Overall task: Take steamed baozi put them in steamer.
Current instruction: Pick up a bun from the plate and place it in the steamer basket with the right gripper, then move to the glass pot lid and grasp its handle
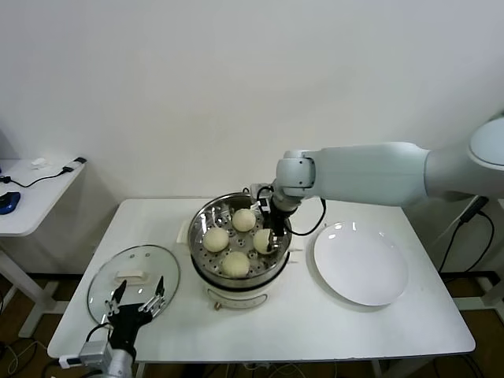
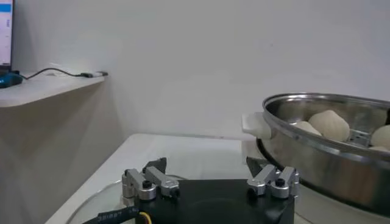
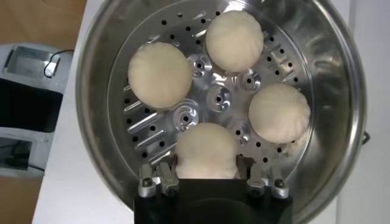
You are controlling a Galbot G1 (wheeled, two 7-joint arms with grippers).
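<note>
The steamer [image 1: 198, 224] stands mid-table with all four baozi on its perforated tray. In the right wrist view three baozi [image 3: 159, 70] [image 3: 234, 39] [image 3: 279, 112] lie free on the tray inside the steamer wall [image 3: 91, 97]. The fourth baozi [image 3: 206, 146] rests on the tray between my right gripper's [image 3: 207, 165] fingers, which are opening at its two sides. In the head view my right gripper [image 1: 272, 236] reaches down into the steamer's right part onto that baozi [image 1: 261, 241]. My left gripper [image 1: 138, 298] is open and empty, low at the table's front left; it also shows in the left wrist view [image 2: 207, 163].
A round glass lid [image 1: 134, 272] with a white handle lies flat at the front left, just beyond my left gripper. A flat white plate [image 1: 361, 264] lies bare to the right of the steamer. A side table [image 1: 31, 189] with cables stands at the far left.
</note>
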